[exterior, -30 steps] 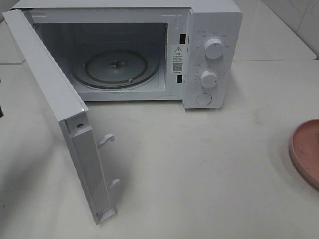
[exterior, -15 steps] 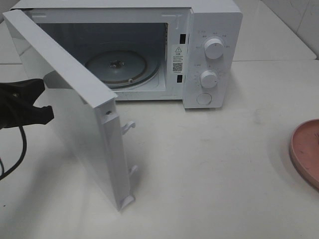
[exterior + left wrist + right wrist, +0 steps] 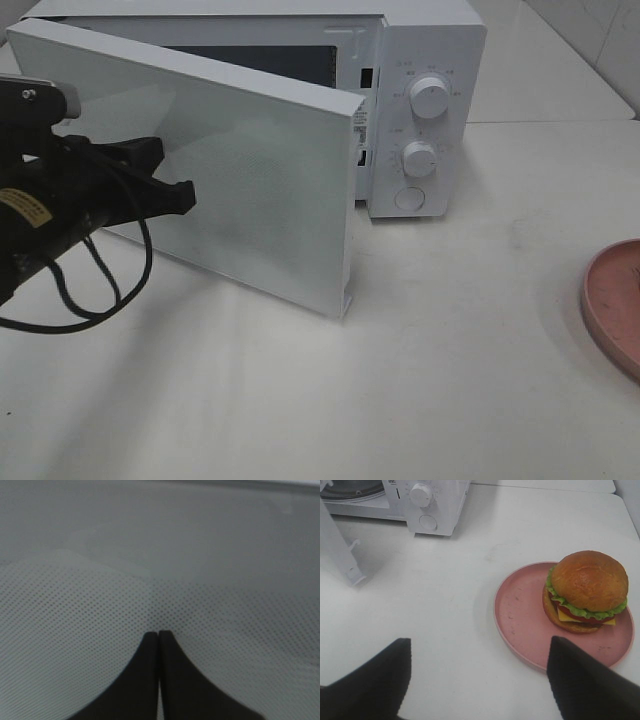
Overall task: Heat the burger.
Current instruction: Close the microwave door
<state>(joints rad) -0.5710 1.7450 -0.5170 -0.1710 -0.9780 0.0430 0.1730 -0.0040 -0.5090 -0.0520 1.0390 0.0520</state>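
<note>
- left gripper is pressing its tips on the outer face of the microwave door; left wrist view is showing the two fingers closed together, holding nothing, flat against the dotted window
- door is standing part-way between open and latched; free edge is sitting near the control panel, in front of the label strip
- burger is sitting on the pink plate on the table, well apart from the microwave and off to its right; it is not in the cavity
- right gripper is hovering above the table beside the plate, fingers spread wide, empty
- judgement: step in hand is door handling; a push at this spot is driving the door towards shut, which is the aim now, though the burger is outside
- doing it well: be keeping the tips flat on the panel and pushing slowly along the hinge arc; contact is sitting mid-panel, so leverage is modest and slipping on the smooth face is likely
- be keeping up the push until the door is fully shut
</note>
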